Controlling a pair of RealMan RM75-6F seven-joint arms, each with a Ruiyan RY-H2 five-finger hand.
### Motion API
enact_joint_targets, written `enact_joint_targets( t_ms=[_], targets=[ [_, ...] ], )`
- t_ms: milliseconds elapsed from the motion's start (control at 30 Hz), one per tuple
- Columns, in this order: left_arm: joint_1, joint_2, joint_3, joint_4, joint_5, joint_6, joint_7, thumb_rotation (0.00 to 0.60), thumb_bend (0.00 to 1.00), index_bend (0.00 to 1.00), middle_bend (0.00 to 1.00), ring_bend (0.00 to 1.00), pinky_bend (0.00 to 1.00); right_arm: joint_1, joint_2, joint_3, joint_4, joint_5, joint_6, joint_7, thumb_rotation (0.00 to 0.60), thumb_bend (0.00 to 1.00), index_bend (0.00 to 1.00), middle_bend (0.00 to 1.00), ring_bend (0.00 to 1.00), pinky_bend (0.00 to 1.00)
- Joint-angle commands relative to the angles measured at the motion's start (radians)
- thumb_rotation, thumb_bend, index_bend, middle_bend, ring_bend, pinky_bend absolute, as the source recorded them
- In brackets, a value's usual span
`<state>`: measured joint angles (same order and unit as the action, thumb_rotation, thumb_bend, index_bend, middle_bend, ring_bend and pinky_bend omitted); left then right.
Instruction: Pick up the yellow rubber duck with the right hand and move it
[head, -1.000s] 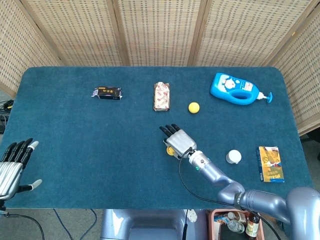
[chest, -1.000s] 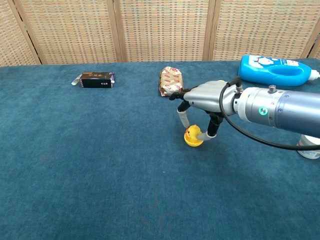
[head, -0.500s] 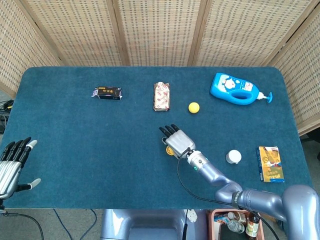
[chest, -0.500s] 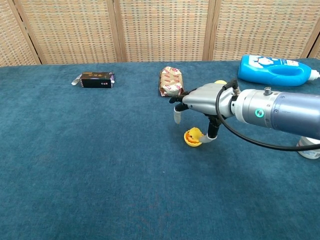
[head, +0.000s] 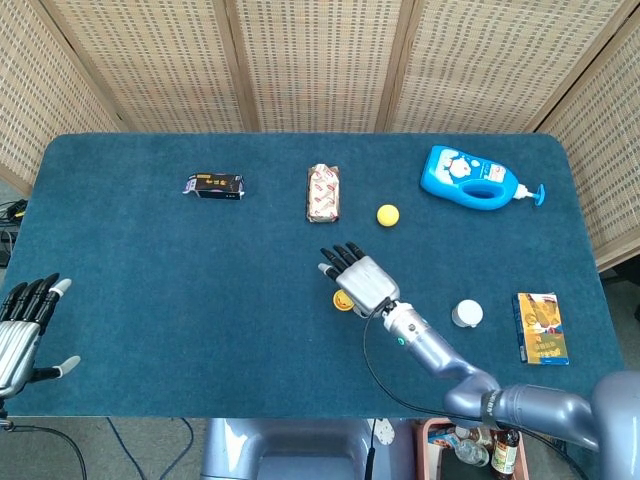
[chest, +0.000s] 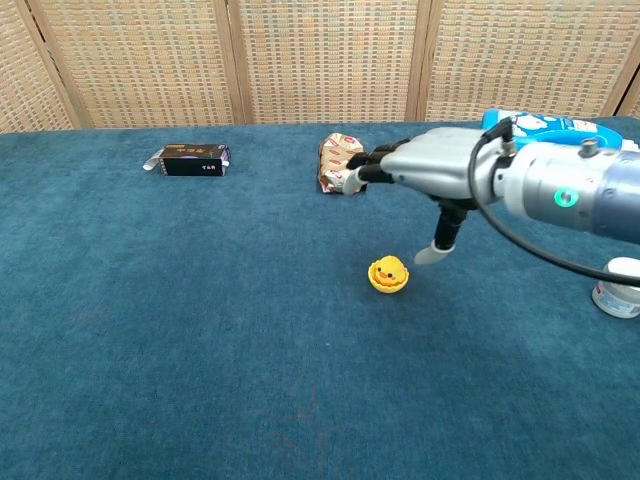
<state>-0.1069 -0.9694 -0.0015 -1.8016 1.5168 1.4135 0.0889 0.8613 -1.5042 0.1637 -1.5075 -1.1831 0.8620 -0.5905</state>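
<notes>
The yellow rubber duck (chest: 389, 275) sits upright on the blue tablecloth near the table's middle; in the head view the duck (head: 343, 301) peeks out just left of my right hand. My right hand (chest: 425, 175) hovers above and slightly right of it, fingers stretched out flat, thumb hanging down beside the duck without touching it. It holds nothing. From above, the right hand (head: 361, 279) covers part of the duck. My left hand (head: 22, 330) hovers open at the table's front left edge.
A black box (head: 214, 186) lies at the back left, a wrapped snack pack (head: 323, 192) and a yellow ball (head: 387, 214) behind the duck. A blue pump bottle (head: 470, 179) lies back right. A white cap (head: 466, 314) and a small carton (head: 541, 327) sit right.
My right hand has let go of the duck, lifted and straightened its fingers. The duck stays on the cloth where it was. The left hand has barely moved.
</notes>
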Motion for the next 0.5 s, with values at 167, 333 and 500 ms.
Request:
enact_joint_targets(
  t_ms=[167,333,500],
  targets=[
    [0.003,-0.008,0.009,0.004,0.021,0.007,0.008,0.6,0.0,0.0,0.0,0.0,0.0,-0.222,0.261,-0.099,-0.118,-0.192,0.302,0.135,0.6,0.01,0.04,0.0,0.0,0.08],
    [0.016,-0.02,0.018,0.019,0.045,0.034,0.017,0.6,0.0,0.0,0.0,0.0,0.0,-0.4,0.343,-0.149,-0.046,-0.244,0.523,0.331,0.6,0.0,0.0,0.0,0.0,0.03],
    [0.03,-0.032,0.019,0.036,0.075,0.075,0.007,0.6,0.0,0.0,0.0,0.0,0.0,-0.538,0.354,-0.185,-0.038,-0.251,0.67,0.43,0.6,0.0,0.0,0.0,0.0,0.0]
  ],
)
